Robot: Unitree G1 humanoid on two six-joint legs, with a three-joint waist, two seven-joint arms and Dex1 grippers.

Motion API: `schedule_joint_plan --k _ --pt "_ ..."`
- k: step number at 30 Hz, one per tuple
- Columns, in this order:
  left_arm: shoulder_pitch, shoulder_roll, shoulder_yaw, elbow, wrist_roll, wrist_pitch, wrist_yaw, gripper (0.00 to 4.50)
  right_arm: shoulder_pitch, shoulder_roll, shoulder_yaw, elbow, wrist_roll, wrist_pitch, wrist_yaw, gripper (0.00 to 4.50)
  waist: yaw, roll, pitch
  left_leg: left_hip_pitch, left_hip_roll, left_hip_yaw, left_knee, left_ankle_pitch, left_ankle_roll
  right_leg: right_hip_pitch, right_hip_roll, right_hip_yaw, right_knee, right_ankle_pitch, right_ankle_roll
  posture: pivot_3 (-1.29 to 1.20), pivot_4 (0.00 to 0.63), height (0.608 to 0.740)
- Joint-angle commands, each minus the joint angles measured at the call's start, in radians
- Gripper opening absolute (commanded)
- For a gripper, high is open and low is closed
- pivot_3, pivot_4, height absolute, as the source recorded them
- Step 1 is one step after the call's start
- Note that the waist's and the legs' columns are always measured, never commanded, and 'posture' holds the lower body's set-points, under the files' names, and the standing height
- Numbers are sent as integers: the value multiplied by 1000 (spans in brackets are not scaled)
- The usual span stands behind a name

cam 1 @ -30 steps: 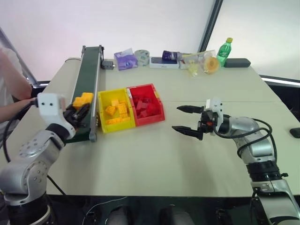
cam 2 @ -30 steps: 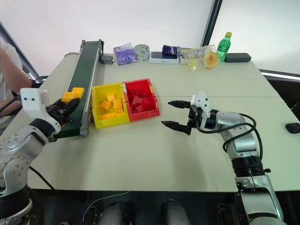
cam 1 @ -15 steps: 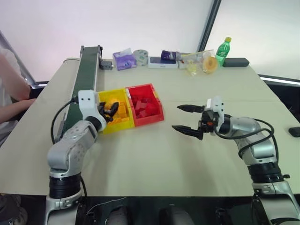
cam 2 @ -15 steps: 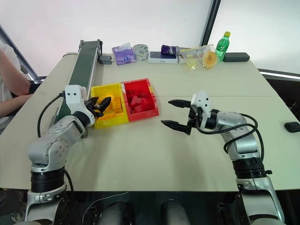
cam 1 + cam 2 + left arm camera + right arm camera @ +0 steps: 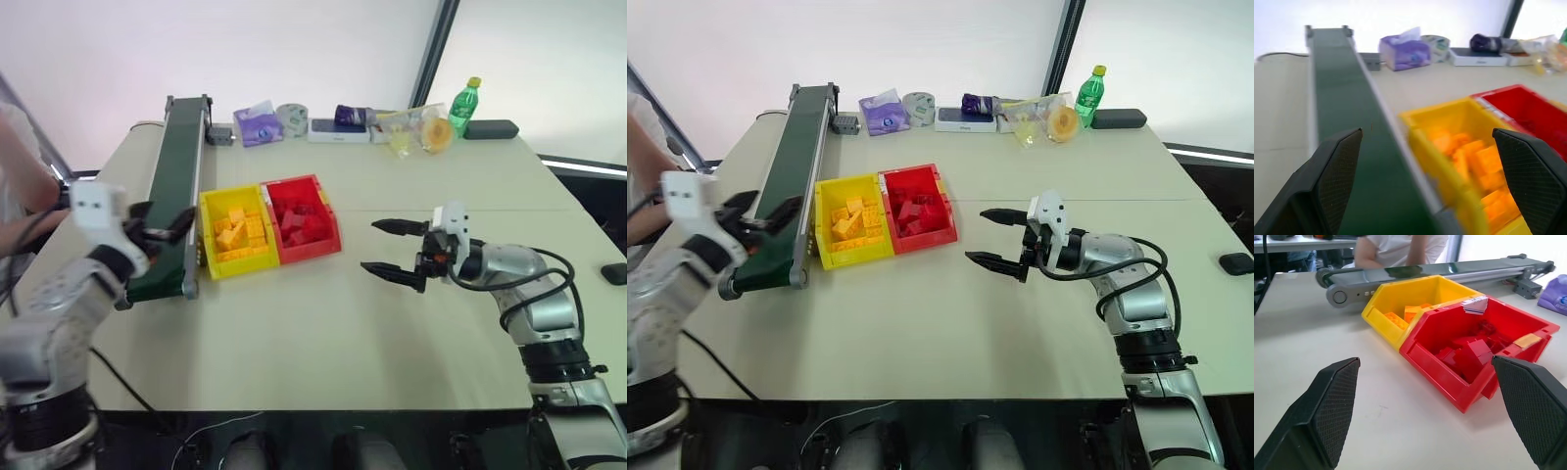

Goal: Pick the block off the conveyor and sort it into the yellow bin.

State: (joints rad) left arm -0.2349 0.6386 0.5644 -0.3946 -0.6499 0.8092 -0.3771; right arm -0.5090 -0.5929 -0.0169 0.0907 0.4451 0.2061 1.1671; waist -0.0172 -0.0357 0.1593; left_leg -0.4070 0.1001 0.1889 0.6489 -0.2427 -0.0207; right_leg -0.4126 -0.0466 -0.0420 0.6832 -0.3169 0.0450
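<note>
The left pincer (image 5: 162,223) is seen spread wide and empty over the near end of the conveyor (image 5: 174,186); no block is seen on the belt; yellow bricks (image 5: 238,228) are heaped in the yellow bin (image 5: 208,208), which is joined to the red bin (image 5: 333,233); the right pincer (image 5: 387,250) is held open over the bare bench (image 5: 323,323), well apart from both bins.

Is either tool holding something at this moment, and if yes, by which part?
Nothing is held. The left tool is open over the dark green conveyor belt, and the right tool is open above the table.
</note>
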Motion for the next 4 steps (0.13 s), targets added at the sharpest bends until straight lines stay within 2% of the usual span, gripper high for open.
schedule_joint_plan --k 1,4 --pt "85 62 96 6 -24 -54 -108 4482 -29 -10 -21 1 7 -20 15 4500 3 0 0 0 0 0 0 0 0 0 0 0 0 0 0 0 150 740" --pt "198 93 151 47 7 -174 -235 4482 -38 -13 -20 15 5 -24 25 4500 1 0 0 0 0 0 0 0 0 0 -1 0 0 0 0 0 150 740"
